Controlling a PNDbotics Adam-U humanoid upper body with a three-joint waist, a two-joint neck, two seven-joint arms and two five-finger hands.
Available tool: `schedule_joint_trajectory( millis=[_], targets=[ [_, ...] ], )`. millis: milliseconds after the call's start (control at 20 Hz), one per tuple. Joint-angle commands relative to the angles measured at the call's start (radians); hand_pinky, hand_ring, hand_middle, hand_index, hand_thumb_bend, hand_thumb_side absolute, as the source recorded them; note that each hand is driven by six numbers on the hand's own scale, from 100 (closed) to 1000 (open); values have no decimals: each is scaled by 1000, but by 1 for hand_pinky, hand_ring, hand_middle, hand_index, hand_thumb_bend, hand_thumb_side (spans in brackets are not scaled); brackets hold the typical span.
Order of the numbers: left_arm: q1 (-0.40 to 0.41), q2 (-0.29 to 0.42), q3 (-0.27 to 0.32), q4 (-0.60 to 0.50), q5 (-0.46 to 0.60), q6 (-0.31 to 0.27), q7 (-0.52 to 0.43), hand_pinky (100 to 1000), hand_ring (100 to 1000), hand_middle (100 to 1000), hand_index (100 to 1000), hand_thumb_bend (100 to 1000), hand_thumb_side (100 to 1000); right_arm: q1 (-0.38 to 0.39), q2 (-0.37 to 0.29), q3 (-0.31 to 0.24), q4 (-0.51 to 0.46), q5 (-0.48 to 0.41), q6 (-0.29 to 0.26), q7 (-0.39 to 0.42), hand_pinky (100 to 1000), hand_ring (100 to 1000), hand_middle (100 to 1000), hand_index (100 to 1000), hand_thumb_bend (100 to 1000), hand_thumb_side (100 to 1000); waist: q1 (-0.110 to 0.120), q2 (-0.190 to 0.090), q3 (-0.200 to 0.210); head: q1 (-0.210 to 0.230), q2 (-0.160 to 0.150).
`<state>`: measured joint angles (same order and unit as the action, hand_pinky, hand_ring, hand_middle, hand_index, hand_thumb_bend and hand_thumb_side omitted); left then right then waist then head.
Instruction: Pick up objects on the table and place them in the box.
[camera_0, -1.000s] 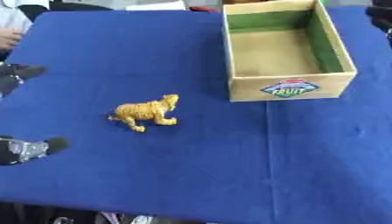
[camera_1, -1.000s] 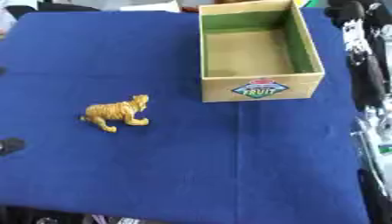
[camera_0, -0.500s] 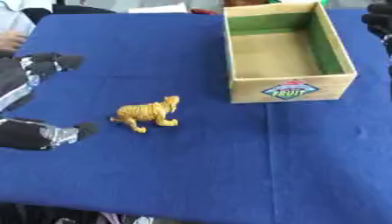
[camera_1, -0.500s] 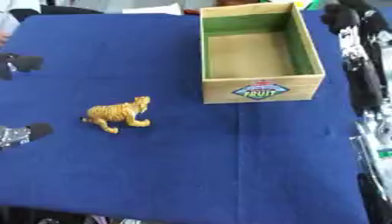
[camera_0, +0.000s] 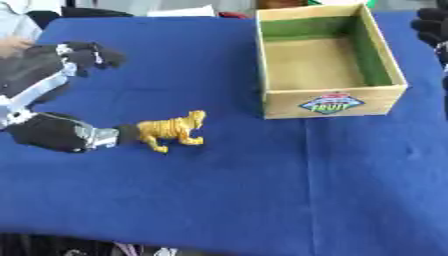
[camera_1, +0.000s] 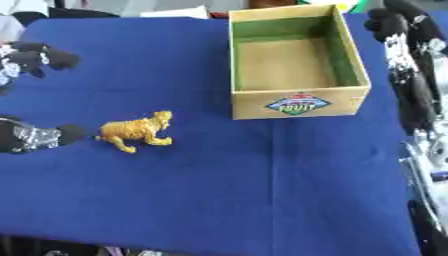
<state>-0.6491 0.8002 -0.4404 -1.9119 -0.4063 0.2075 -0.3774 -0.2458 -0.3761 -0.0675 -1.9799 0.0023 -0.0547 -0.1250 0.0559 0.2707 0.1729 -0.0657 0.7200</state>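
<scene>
**Left hand at the tiger's tail end**

The toy tiger (camera_0: 171, 131) is standing on the blue table (camera_0: 262, 200), toward its left edge and nearer its front than the box. The left hand (camera_0: 52, 112) is reaching in from the left edge, spread wide, thumb tip seemingly touching the tiger's rear and the fingers (camera_0: 92, 52) hanging farther back. The cardboard fruit box (camera_0: 328, 60) is sitting open by the far right corner. Beside it, at the right edge, the right hand (camera_1: 407, 60) is hovering, fingers relaxed.

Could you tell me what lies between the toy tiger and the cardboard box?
Only bare blue tablecloth separates the toy tiger from the cardboard box, shown in both eye views.
</scene>
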Motion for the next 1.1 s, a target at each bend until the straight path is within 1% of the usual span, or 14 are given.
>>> schedule_joint_trajectory(
  millis=[50,250,500,600,650,750,800,850,950,1100],
  targets=[
    [-37,-38,0,32,17,10,-49,713,804,789,942,622,692,-9,-24,-5,-20,0,-4,0,908,822,762,888,100,752,-4,-20,1,-11,6],
    [-78,-103,-12,85,21,21,-114,714,803,788,936,624,664,-11,-25,-6,-20,1,-7,-1,907,822,762,888,100,753,-7,-19,1,-21,4],
    [-113,-142,-18,149,10,28,-196,716,806,794,925,626,632,-14,-24,-6,-20,2,-9,-1,907,822,762,888,100,754,-11,-12,-5,-23,4],
    [-118,-148,-14,164,1,27,-229,718,811,803,922,602,596,-16,-23,-6,-20,2,-9,-2,908,822,762,888,100,753,-14,-8,-8,-22,1],
    [-120,-150,-11,170,-4,27,-244,718,813,808,921,555,555,-17,-23,-6,-20,2,-9,-2,908,822,762,888,100,753,-15,-7,-8,-21,-1],
    [-122,-156,-6,188,-13,29,-270,718,813,808,920,529,497,-18,-23,-6,-20,2,-9,-2,908,823,762,888,100,753,-18,-3,-10,-18,-7],
    [-123,-159,-4,200,-15,30,-280,718,813,808,920,524,492,-19,-22,-5,-20,2,-9,-1,908,822,762,888,100,753,-19,-2,-11,-16,-9],
    [-124,-161,-4,211,-17,31,-289,721,817,813,925,486,443,-20,-22,-5,-20,2,-9,-1,908,822,761,888,100,754,-20,-1,-12,-14,-11],
    [-123,-162,-6,233,-20,29,-306,724,820,816,937,458,413,-20,-21,-5,-20,2,-10,-1,908,823,761,887,100,754,-22,1,-13,-11,-14],
    [-122,-166,-10,262,-19,26,-330,726,822,817,941,440,404,-20,-21,-5,-20,3,-9,-1,908,823,761,887,100,752,-23,2,-13,-10,-16]
  ],
)
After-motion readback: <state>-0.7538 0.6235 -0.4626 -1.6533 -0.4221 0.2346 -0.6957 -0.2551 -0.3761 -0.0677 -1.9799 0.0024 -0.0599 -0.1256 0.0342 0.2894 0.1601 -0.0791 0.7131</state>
